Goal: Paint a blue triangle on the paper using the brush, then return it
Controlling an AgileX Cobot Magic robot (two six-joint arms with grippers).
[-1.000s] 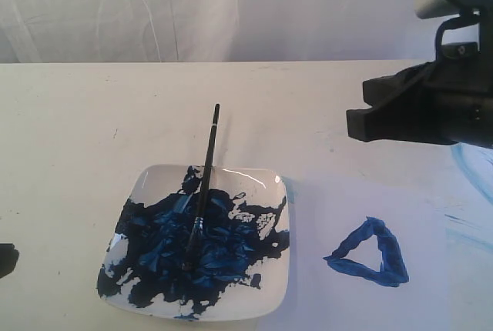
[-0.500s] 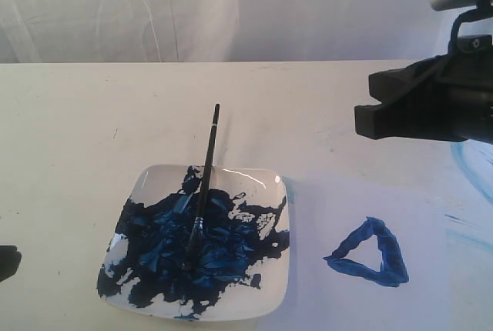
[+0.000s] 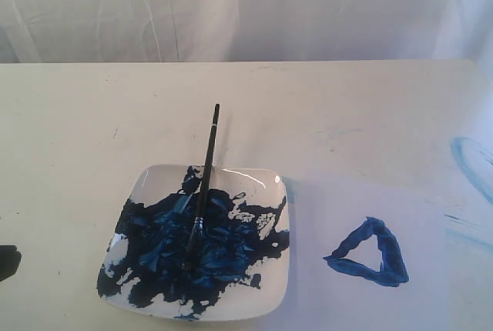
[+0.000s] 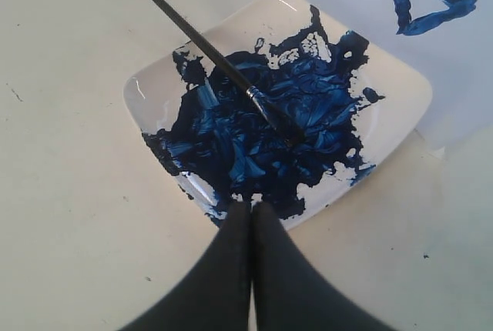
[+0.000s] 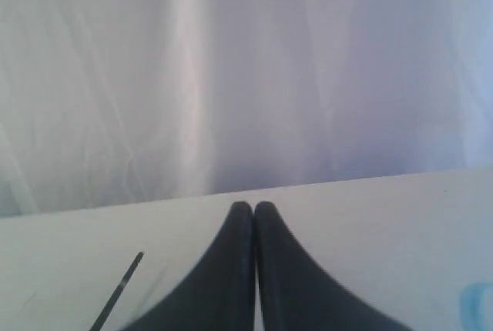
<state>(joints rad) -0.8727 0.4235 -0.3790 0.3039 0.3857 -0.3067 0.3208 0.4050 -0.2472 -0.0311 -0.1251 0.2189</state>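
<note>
Brush lies in dish, handle past far rim; left hand and right hand each pressed together, empty.

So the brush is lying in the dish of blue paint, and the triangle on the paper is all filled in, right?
Not filled in: the exterior view shows the blue triangle on the paper is just an outline, hollow in the middle. The brush does lie in the dish of blue paint.

Left end effector closed, empty; right end effector likewise.
</note>
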